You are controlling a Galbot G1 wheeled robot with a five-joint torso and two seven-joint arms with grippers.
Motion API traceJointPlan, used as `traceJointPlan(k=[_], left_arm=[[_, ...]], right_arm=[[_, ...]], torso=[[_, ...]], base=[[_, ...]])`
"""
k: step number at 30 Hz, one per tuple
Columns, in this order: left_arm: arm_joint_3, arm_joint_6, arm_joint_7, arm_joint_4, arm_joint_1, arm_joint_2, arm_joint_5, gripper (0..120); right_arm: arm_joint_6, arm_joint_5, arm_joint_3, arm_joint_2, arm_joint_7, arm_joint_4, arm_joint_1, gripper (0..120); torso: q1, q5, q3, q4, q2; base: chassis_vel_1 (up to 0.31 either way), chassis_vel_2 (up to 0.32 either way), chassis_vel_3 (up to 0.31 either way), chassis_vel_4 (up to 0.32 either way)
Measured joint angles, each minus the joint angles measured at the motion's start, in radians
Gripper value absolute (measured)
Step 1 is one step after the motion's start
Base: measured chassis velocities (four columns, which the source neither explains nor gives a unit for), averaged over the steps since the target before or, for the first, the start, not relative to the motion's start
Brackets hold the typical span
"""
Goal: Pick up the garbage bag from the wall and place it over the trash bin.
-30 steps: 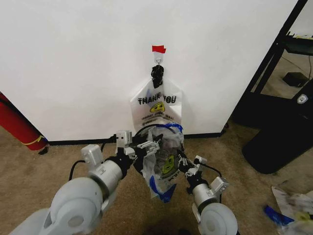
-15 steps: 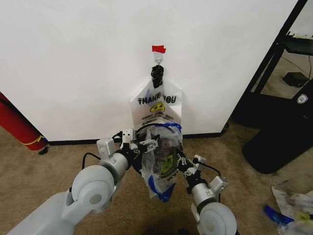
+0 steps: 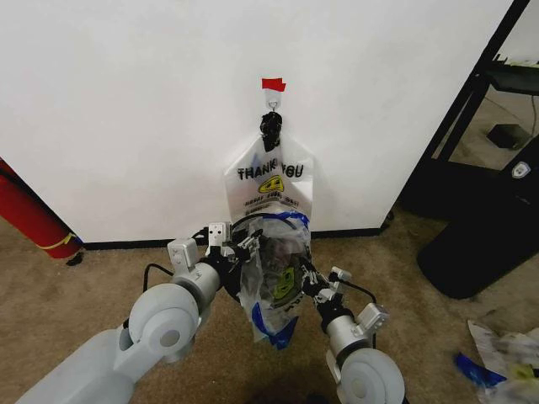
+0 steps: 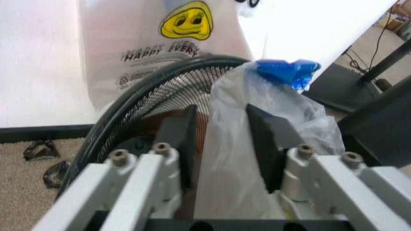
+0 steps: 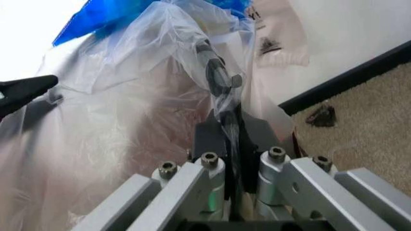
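At the lower centre of the head view the garbage bag point(image 3: 275, 282) hangs between both grippers over the trash bin point(image 3: 290, 220), below a second printed bag point(image 3: 269, 181) on the wall point(image 3: 126, 109). The right wrist view shows the right gripper point(image 5: 230, 126) pinched tight on a fold of plastic — the left wrist view shows the left gripper point(image 4: 222, 139) parted, film between its pads, with the bin's wire rim beyond.

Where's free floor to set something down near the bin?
Free: carpet between the red cylinder and left gripper; carpet between right gripper and the black stand. Crowded: below the hook, where the right gripper holds the garbage bag over the trash bin, second bag behind.
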Motion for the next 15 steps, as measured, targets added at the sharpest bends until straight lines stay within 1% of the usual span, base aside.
traceJointPlan(k=[2, 5, 6, 7, 8, 15], left_arm=[[-0.001, -0.003, 0.000, 0.001, 0.001, -0.001, 0.000, 25], [-0.004, -0.009, 0.000, 0.002, 0.002, -0.002, 0.000, 8], [-0.004, -0.009, 0.000, 0.002, 0.002, -0.002, 0.000, 8], [-0.005, -0.010, -0.001, 0.002, 0.004, -0.002, 0.000, 3], [-0.006, -0.011, -0.001, 0.002, 0.005, -0.002, 0.000, 0], [-0.012, -0.016, -0.002, 0.006, 0.015, -0.001, 0.002, 0]], right_arm=[[-0.001, 0.000, -0.001, 0.000, 0.000, -0.001, 0.000, 1], [-0.002, 0.000, -0.002, -0.001, 0.001, -0.003, -0.001, 1], [-0.002, 0.000, -0.002, -0.001, 0.001, -0.003, -0.001, 1], [-0.003, 0.000, -0.002, -0.002, 0.002, -0.003, -0.002, 1], [-0.003, 0.000, -0.002, -0.002, 0.003, -0.004, -0.003, 1], [-0.005, -0.001, -0.009, -0.003, 0.005, -0.005, -0.010, 1]], torso=[[0.000, 0.0000, 0.000, 0.0000, 0.000], [0.000, 0.0000, 0.000, 0.0000, 0.000], [0.000, 0.0000, 0.000, 0.0000, 0.000], [0.000, 0.0000, 0.000, 0.0000, 0.000], [0.000, 0.0000, 0.000, -0.0001, 0.000], [0.000, 0.0000, 0.000, 0.0000, 0.000]], base=[[0.000, 0.000, 0.000, 0.000], [0.000, 0.000, 0.000, 0.000], [0.000, 0.000, 0.000, 0.000], [0.000, 0.000, 0.000, 0.000], [0.000, 0.000, 0.000, 0.000], [0.000, 0.000, 0.000, 0.000]])
